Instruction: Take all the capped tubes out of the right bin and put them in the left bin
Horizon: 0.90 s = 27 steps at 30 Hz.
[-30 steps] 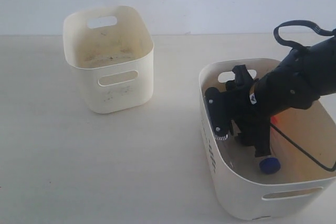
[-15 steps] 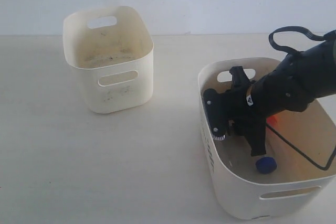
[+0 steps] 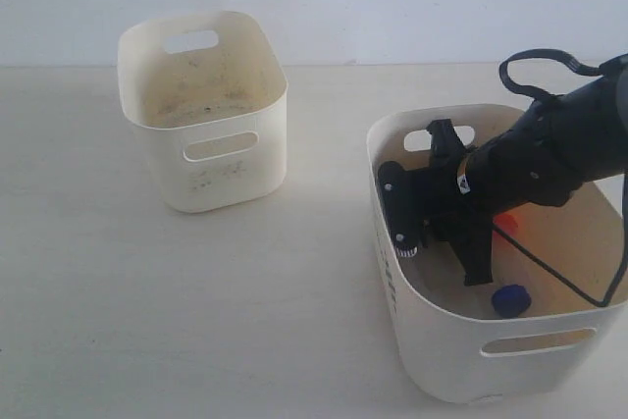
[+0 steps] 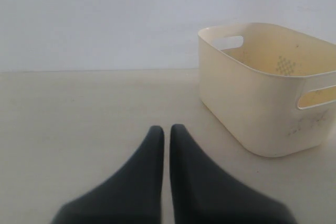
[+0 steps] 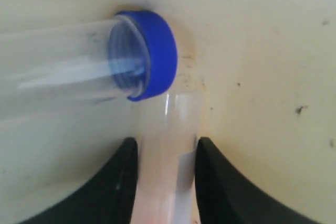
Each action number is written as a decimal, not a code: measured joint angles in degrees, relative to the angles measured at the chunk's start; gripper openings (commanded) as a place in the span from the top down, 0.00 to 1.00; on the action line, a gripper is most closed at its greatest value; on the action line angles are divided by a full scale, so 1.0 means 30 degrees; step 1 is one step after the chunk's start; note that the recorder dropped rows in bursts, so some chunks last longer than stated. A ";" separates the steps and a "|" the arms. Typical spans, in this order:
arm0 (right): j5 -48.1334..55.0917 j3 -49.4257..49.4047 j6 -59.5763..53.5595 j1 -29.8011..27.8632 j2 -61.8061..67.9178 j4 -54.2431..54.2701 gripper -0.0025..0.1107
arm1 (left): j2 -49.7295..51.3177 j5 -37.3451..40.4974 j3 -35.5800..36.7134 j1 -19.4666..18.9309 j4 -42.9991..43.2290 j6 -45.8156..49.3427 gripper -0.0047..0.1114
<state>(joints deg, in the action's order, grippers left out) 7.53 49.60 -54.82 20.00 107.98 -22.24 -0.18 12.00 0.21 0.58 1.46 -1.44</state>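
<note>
My right hand (image 5: 167,143) clamps the bare middle of a clear tube (image 5: 168,119) on the floor of the right bin (image 3: 432,340). The tube looks light, stiff and slick, so I judge it needs a square grip. Its cap is cut off. A blue-capped tube (image 5: 79,61) lies just beyond. My left hand (image 4: 164,128), fingers together and empty, faces the left bin (image 4: 247,108).

Left bin (image 3: 201,110) is sitting back-left on the table (image 3: 147,291), right bin (image 3: 461,370) front-right, well apart. Right gripper (image 5: 167,148) is reaching inside the right bin, with the gripped tube (image 5: 168,129) sitting between its fingers and the loose capped tube (image 5: 79,61) lying just beside it.
</note>
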 measured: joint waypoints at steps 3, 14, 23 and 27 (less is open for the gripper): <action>0.0075 0.0000 0.0000 0.0000 0.0000 -0.0216 0.98 | 0.0000 0.0000 0.0000 0.0000 0.0000 0.0000 0.92; 0.2419 -0.0316 0.0470 0.0000 -0.1641 -0.0384 0.98 | 0.0000 0.0000 0.0000 0.0000 0.0000 0.0000 0.92; 0.3338 -0.0349 0.0520 0.0000 -0.3776 -0.0384 0.98 | 0.0000 0.0000 0.0000 0.0000 0.0000 0.0000 0.92; 0.3918 -0.0349 0.0652 0.0000 -0.4904 -0.0384 0.98 | 0.0000 0.0000 0.0000 0.0000 0.0000 0.0000 0.92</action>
<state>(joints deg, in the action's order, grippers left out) 19.28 48.55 -52.86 20.00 93.27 -23.40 -0.18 12.00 0.21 0.58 1.46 -1.44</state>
